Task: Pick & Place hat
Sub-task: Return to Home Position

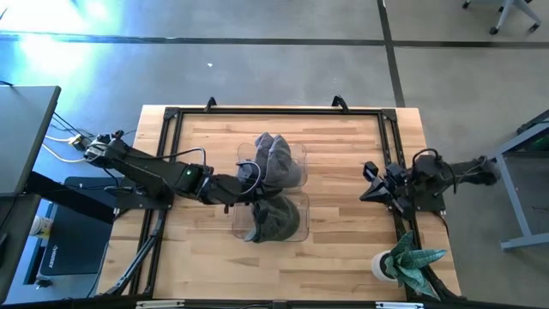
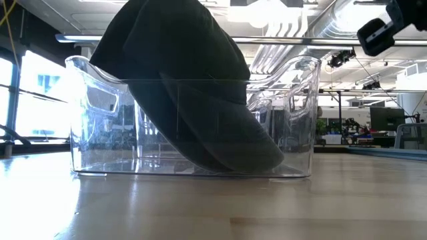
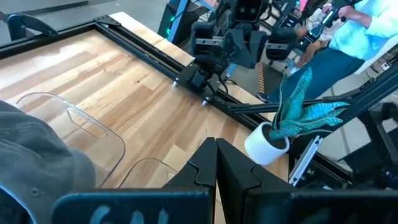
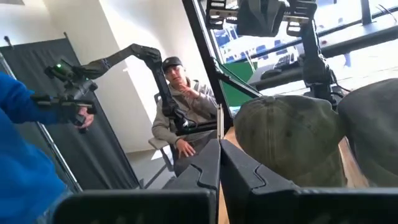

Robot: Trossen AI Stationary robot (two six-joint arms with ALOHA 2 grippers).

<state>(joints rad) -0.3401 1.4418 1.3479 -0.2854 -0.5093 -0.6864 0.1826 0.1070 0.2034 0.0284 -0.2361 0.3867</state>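
Note:
Two clear bins stand mid-table, each with a grey hat in it. The far hat [image 1: 279, 161] is in the far bin [image 1: 247, 153]. The near hat [image 1: 276, 219] is in the near bin [image 1: 242, 230]. In the low view the near hat [image 2: 187, 93] leans in its bin [image 2: 297, 133], with its lower edge on the bin's floor and its crown above the rim. My left gripper [image 1: 255, 192] [image 3: 216, 163] is shut with nothing between its fingers, at the hats' left side between the bins. My right gripper [image 1: 371, 184] [image 4: 219, 158] is shut and bare, drawn back at the table's right edge.
A black frame rail [image 1: 171, 120] runs around the tabletop. A white pot with a green plant [image 1: 403, 262] [image 3: 283, 127] stands at the near right corner. Bare wood lies between the bins and the right arm. People [image 4: 180, 112] show beyond the table.

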